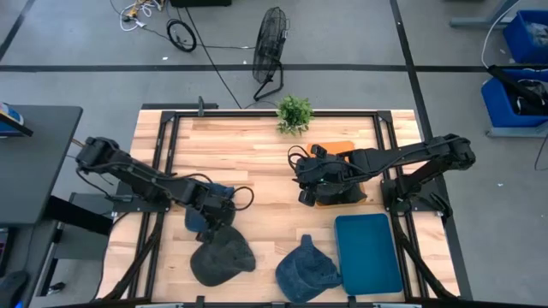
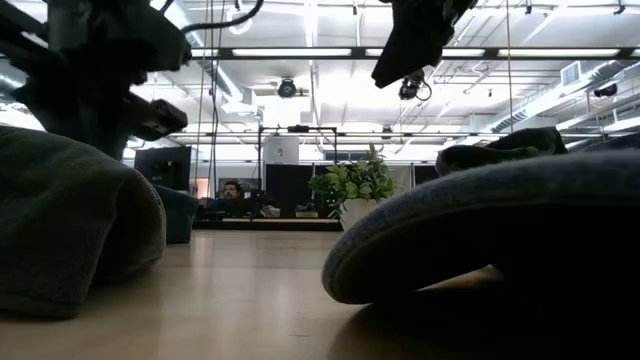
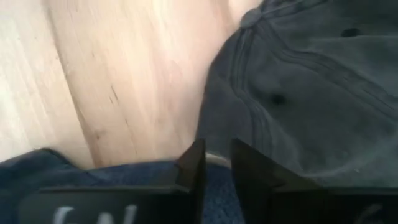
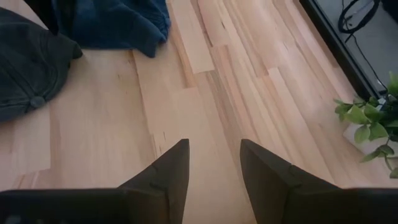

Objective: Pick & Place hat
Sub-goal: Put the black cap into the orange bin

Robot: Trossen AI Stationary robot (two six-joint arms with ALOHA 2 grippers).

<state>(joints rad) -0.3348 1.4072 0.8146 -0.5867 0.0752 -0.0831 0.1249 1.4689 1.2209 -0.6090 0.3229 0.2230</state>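
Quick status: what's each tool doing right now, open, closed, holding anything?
Left tool: nearly closed, low over a dark blue hat, beside the grey hat; grip unclear.
Right tool: open, empty, above bare table.

The worktop is pale planked wood, smooth and matt, with visible grain. The grey cap is washed cotton-like cloth with stitched seams; the blue cap looks like matt denim. The teal tray appears smooth plastic.

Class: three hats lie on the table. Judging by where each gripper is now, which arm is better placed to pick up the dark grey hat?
Left, probably: the left gripper is right beside the dark grey hat, while the right gripper hangs open over bare wood.
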